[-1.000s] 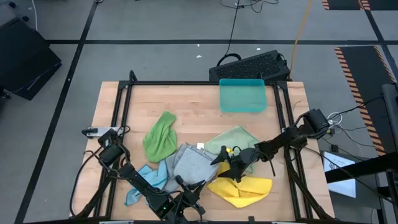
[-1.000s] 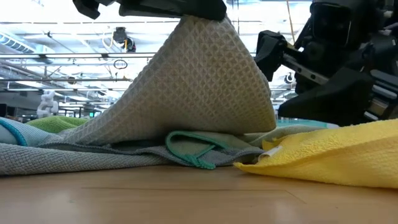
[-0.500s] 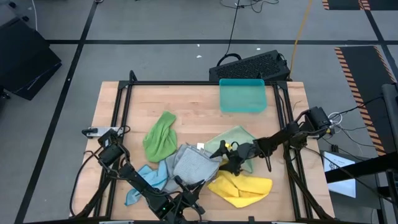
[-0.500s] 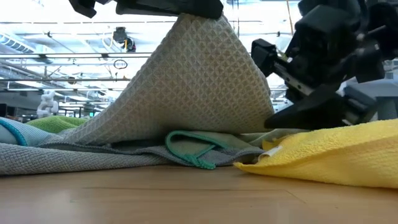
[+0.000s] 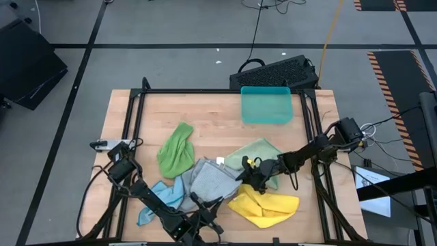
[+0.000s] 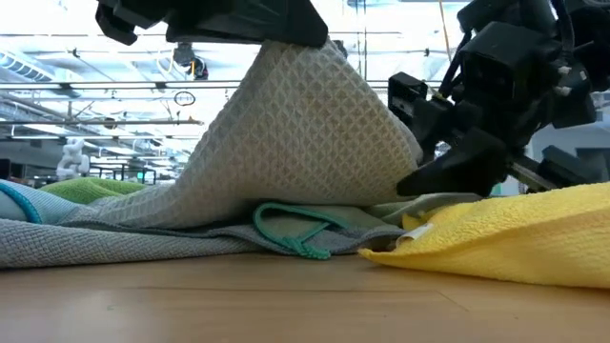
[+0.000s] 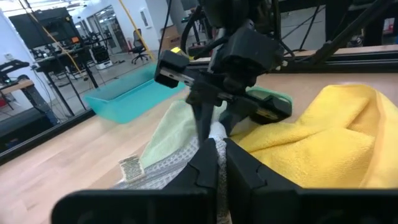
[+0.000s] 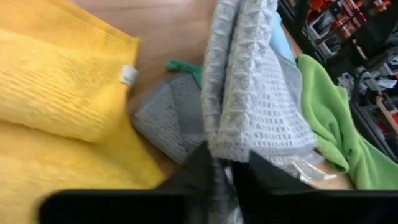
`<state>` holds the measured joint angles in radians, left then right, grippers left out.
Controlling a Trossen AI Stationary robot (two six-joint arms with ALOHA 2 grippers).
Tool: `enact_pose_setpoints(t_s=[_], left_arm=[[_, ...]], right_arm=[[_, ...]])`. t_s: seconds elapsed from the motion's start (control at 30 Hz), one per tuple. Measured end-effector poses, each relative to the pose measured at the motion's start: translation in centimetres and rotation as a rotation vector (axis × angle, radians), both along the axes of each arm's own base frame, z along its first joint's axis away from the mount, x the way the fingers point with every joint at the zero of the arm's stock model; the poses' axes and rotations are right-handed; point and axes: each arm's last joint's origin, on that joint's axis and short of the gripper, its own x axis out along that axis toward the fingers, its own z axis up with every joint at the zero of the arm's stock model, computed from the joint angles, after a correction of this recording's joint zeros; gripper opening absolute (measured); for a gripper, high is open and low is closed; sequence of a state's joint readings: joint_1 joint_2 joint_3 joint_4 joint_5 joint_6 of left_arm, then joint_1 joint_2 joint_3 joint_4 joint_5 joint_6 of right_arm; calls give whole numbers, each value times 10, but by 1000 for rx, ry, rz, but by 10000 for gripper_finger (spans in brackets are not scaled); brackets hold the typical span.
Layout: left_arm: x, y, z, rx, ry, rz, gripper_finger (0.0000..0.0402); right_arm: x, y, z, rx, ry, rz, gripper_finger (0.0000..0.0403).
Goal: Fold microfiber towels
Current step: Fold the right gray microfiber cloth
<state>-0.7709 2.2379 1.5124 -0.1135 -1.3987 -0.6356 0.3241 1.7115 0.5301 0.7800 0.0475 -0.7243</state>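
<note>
A grey waffle towel [image 5: 213,179] lies in the middle of a heap near the table's front, and part of it is pulled up into a tent [image 6: 305,143]. My left gripper [image 5: 205,208] is shut on its raised peak. My right gripper [image 5: 242,174] is shut on the towel's edge toward the table's right. A yellow towel [image 5: 266,205] lies at the front right, a pale green one [image 5: 258,152] behind it, a bright green one [image 5: 176,150] at the left and a light blue one [image 5: 162,197] at the front left. My left gripper pinches the grey towel's raised peak [image 6: 286,48] between its two fingers, coming nearly level from the table's front left. The cloth hangs from the fingers in a slope, and its lower part rests on the heap. My right gripper pinches the grey towel's right-hand edge [image 8: 227,140] between its two fingers [image 7: 205,121], slanting down from the table's right side. Several folds of the waffle cloth run up out of the fingers. Below the hold the towel rests on the other cloths.
A teal plastic tray [image 5: 266,104] stands at the far side of the table, a little right of the middle, with a black keyboard [image 5: 276,72] just beyond the far edge. A black frame [image 5: 140,102] rims the tabletop. Bare wood lies at the far left [image 5: 198,113].
My right gripper has gone down to the grey towel, has tipped a little further down and has shut on the towel's right-hand edge. The towel's raised peak stays up in my left gripper.
</note>
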Motion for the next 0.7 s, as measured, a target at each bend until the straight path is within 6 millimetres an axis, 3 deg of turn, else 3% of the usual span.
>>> enact_pose_setpoints(t_s=[0.07, 0.23, 0.47, 0.7], left_arm=[[-3, -4, 0, 3, 2, -12, 7], [-12, -13, 0, -2, -3, -37, 18], [-13, -8, -3, 56, 24, -11, 14], [-7, 3, -8, -44, 51, -20, 8]], right_arm=[[-2, 5, 0, 10, 2, 14, 12], [-2, 20, 7, 96, 46, 14, 24], [6, 31, 37, 250, 118, -58, 8], [4, 32, 46, 260, 98, -48, 91]])
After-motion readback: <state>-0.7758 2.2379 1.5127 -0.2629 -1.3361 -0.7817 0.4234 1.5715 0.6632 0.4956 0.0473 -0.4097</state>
